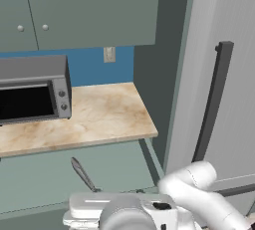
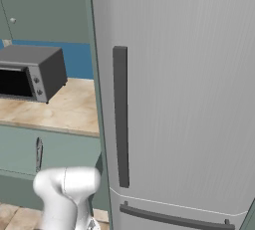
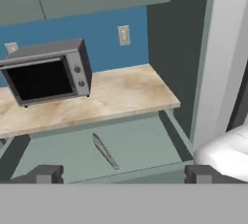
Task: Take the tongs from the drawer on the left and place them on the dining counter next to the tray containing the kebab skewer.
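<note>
The drawer [image 3: 140, 143] stands pulled out under the short beige counter, its grey-green floor showing. The slim grey tongs [image 3: 104, 151] lie on that floor, left of the middle, set at a slant. They also show as the tongs [image 1: 82, 173] in the left base view and the tongs [image 2: 38, 154] in the right base view. My gripper [image 3: 125, 174] hovers above and in front of the drawer, open, with nothing between its fingertips [image 3: 48, 173]. The dining counter, the tray and the kebab skewer are out of view.
A grey toaster oven [image 1: 32, 92] sits on the beige counter [image 1: 104, 117] above the drawer. A tall grey fridge [image 2: 174, 99] with a dark vertical handle [image 2: 120, 114] stands close on the right. Cabinet doors [image 1: 89, 10] hang overhead.
</note>
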Tool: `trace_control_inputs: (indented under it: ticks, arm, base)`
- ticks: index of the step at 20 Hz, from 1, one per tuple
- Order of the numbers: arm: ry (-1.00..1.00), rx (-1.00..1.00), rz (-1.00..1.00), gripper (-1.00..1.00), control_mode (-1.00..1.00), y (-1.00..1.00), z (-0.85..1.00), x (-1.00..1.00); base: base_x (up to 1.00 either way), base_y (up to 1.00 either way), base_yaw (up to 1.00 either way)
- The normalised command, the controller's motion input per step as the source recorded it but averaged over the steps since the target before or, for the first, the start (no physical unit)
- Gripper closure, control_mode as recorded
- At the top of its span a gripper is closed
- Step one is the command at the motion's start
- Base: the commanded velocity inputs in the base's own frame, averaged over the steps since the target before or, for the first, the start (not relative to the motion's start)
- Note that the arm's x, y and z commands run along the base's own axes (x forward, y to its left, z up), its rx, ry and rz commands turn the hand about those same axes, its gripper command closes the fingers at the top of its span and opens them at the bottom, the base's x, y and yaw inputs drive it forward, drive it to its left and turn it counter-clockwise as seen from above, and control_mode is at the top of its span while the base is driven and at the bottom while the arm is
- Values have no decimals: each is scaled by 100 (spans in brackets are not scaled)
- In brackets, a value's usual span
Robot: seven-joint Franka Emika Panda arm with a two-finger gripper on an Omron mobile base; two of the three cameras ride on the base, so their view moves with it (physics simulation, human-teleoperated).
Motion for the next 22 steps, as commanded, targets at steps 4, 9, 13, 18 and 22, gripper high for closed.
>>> trace_control_inputs:
  ticks: [4,9,13,18,22]
  arm:
    - [14,3,8,-100,-100,-12,43,23]
    - [25,0,0,-100,-100,-3,0,51]
    - [44,0,0,-100,-100,-27,0,80]
    - [33,0,1,-100,-100,-53,-12,69]
    - [21,-4,3,-100,-100,-6,-27,38]
  base:
    - [0,0,0]
    - [0,0,0]
    - [0,0,0]
    - [0,0,0]
    - [0,0,0]
